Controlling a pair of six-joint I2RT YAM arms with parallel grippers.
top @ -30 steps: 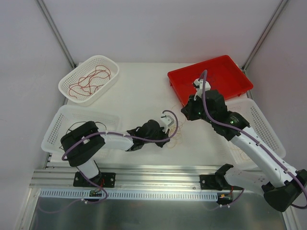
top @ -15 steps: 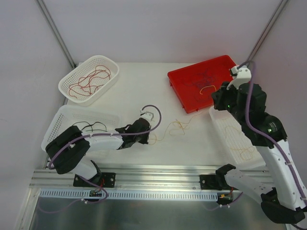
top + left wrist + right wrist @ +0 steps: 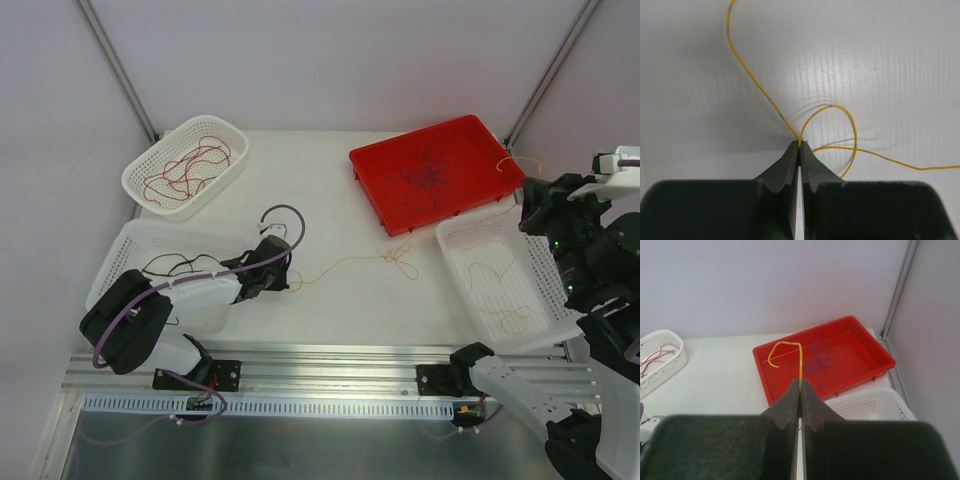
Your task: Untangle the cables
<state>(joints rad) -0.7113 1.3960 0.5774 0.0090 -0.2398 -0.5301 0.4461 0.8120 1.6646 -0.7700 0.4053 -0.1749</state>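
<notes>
A thin yellow cable lies on the white table, running from my left gripper to a small knot. The left gripper is shut on this yellow cable at table level, with a loop beside the tips. My right gripper is raised at the far right, shut on a yellow cable end that hooks over above its tips. Dark purple cables lie in the red tray. I cannot trace a strand from the knot to the right gripper.
A white basket at the back left holds red wires. A white basket at the left holds a black wire. A white basket at the right holds yellow wires.
My left gripper has pulled its yellow cable leftward. My right gripper has swung from over the red tray to the far right, holding its cable end. The yellow cable now lies stretched out.
</notes>
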